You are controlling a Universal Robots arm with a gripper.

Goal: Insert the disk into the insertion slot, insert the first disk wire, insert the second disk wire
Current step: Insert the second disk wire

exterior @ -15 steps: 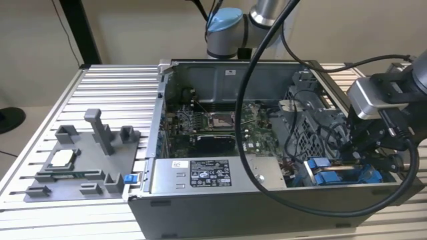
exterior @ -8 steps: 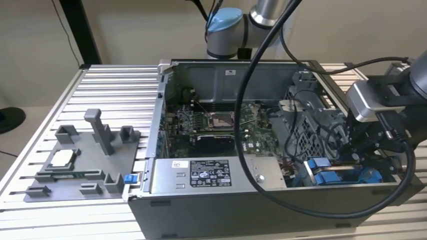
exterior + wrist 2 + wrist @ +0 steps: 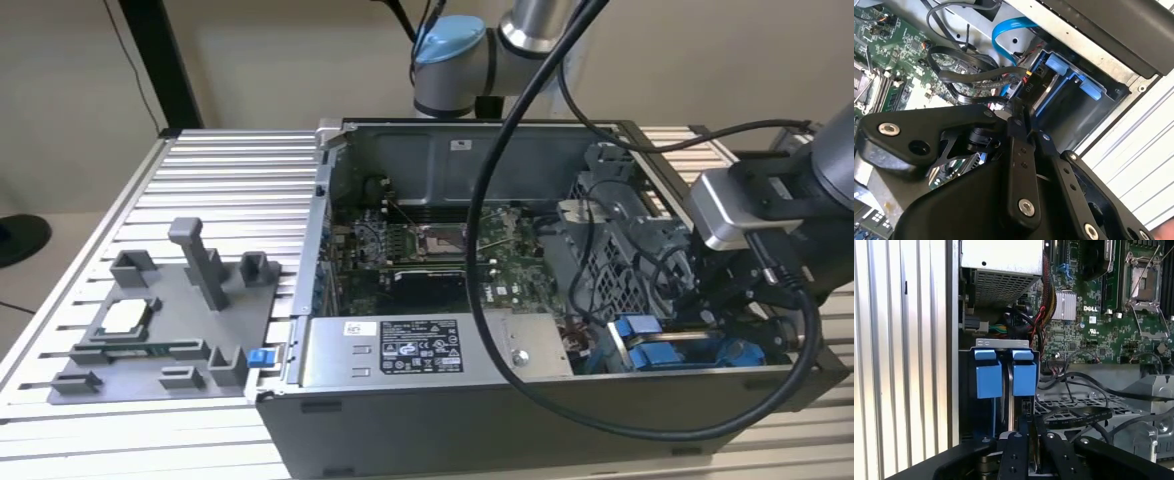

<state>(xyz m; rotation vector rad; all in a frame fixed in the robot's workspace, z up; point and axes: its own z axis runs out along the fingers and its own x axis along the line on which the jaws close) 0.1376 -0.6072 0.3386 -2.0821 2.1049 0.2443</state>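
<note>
Blue carrier tabs (image 3: 1005, 372) mark disk (image 3: 1010, 390) seated in insertion slot (image 3: 1001, 343). Hand (image 3: 1029, 440) just above it, fingers pressed together on black wire connector (image 3: 1021, 95).

Even, soft light, and we catch no harsh shadows.
We see glare washing the ribbed table (image 3: 904, 365) in the first wrist view; the gripper (image 3: 1019, 150) looms dark and soft.
</note>
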